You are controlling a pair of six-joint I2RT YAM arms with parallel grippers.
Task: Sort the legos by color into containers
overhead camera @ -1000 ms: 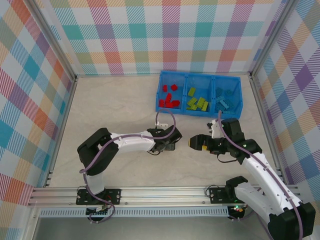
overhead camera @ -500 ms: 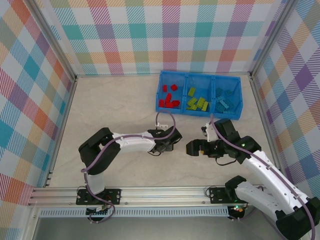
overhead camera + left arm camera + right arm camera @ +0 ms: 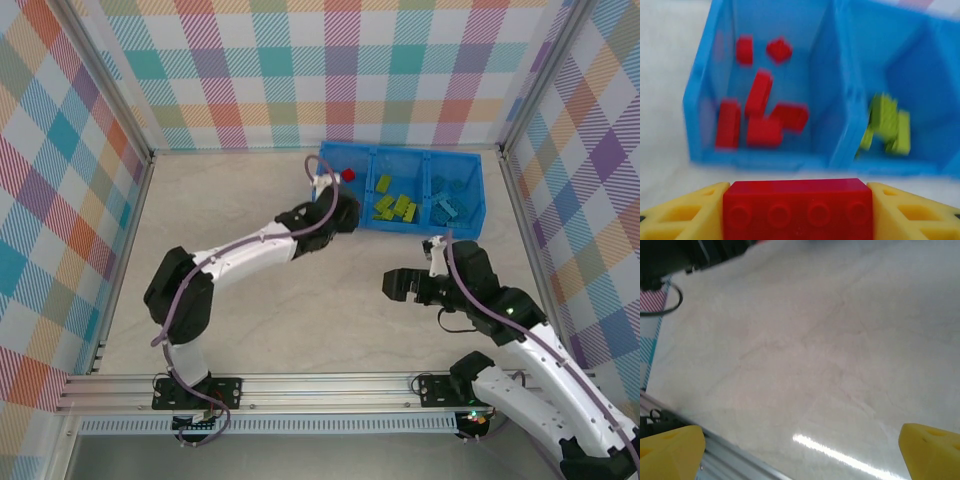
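Red 4-stud lego brick (image 3: 797, 200), clamped end to end between the 2 yellow fingers (image 3: 685, 215) of the left gripper (image 3: 797, 220). Its studs face the wrist camera. Its long axis runs across the finger gap, roughly parallel to the near wall of the blue tray (image 3: 478, 195).

In the top view the left arm reaches out to the tray's near left corner. In the left wrist view the red compartment (image 3: 705, 100) lies straight ahead of the brick, beyond the near wall. It holds about 6 red legos (image 3: 760, 115). The lime green legos (image 3: 887, 127) fill the middle compartment to its right, and the light blue legos (image 3: 448, 205) fill the 3rd.

Judged from the wrist view, the brick must go a little further forward, over the near wall, before release. A drift to the right would bring it toward the green compartment.

The right gripper (image 3: 392, 286) hangs over bare table (image 3: 250, 320), well apart from the tray. Its fingers are spread wide with nothing between them. The left arm is much the nearer of the 2 to the tray. No loose bricks can be made out on the table.
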